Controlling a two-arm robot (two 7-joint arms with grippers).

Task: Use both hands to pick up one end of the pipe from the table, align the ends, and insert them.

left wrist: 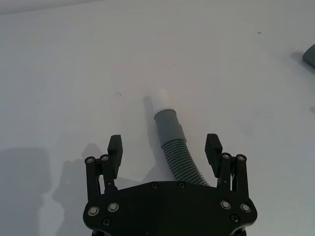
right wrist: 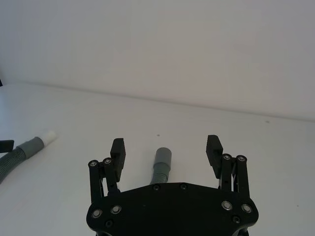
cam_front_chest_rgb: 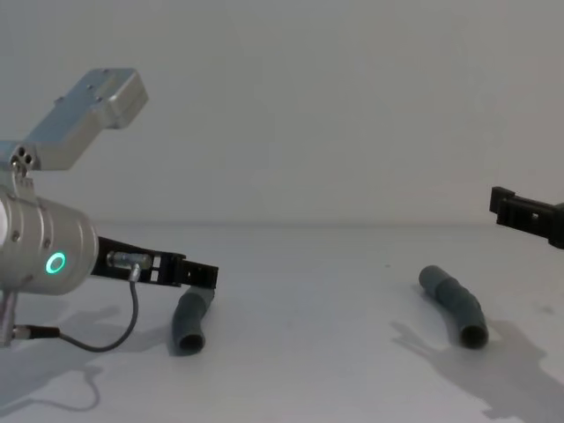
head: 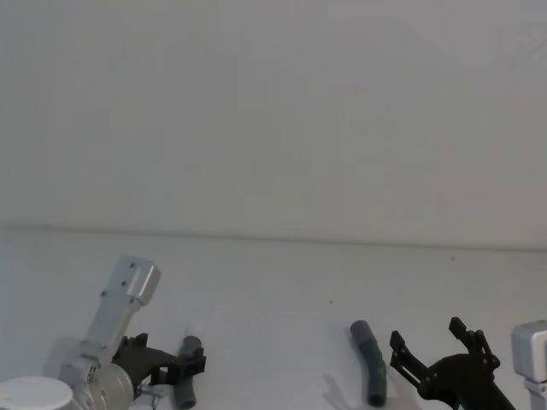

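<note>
Two tools (left wrist: 164, 141) (right wrist: 165, 143), two pipe pieces (cam_front_chest_rgb: 191, 319) (cam_front_chest_rgb: 452, 304)

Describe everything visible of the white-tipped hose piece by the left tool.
The white-tipped hose piece is short, dark grey corrugated plastic by its look, gently bent. A smooth grey cuff carries a narrow white tip. It lies flat on the white table, unlifted. The left tool hangs over it, open, fingers either side, not gripping.
</note>
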